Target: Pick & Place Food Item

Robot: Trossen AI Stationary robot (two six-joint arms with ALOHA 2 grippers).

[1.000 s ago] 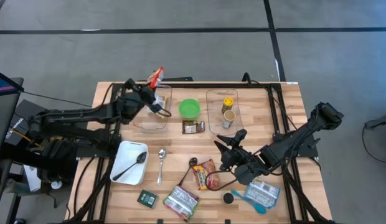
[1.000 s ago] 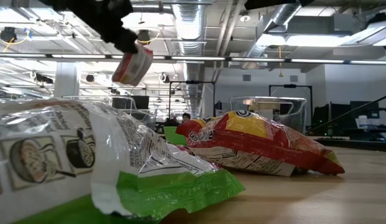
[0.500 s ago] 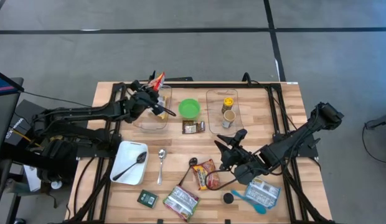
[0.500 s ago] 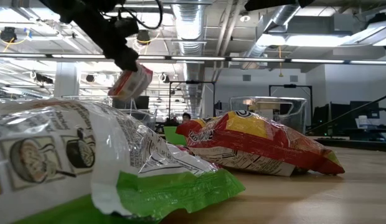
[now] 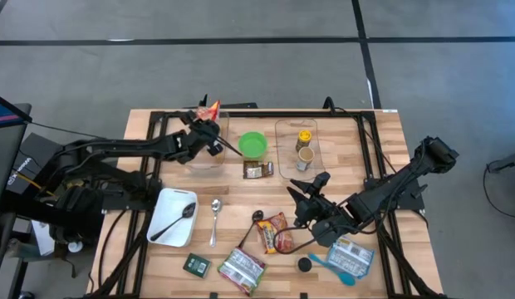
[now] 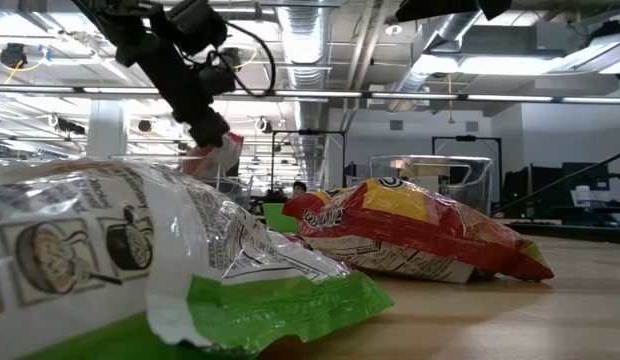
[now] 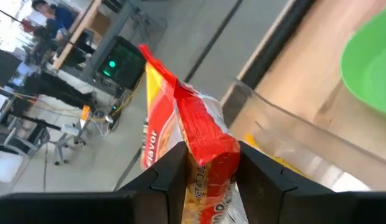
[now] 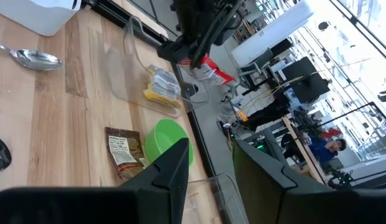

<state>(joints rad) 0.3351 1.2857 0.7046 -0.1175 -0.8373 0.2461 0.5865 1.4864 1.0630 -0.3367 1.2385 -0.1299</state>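
A: Where's your snack packet [image 7: 192, 163]?

B: Pinched between the left gripper [image 5: 209, 135]'s 2 fingers, above the clear bin [image 5: 205, 160].

A: It looks light, crinkly, slippery — keep hold mid-body. Right gripper [image 5: 305, 193]?

B: Narrowly parted, holding nothing — idle mid-table.

From the table [image 5: 382, 158] centre, a bowl [image 5: 252, 144] sits at twelve o'clock. One clear bin [image 5: 206, 158] lies at eleven, another clear bin [image 5: 297, 146] at one with two jars [image 5: 304, 147] inside. A small packet [image 5: 258, 169] lies just before the bowl. At eight sits a tray [image 5: 162, 212] with a spoon on it, a second spoon [image 5: 214, 218] beside it. Snack bags [image 5: 272, 232] cluster at six.
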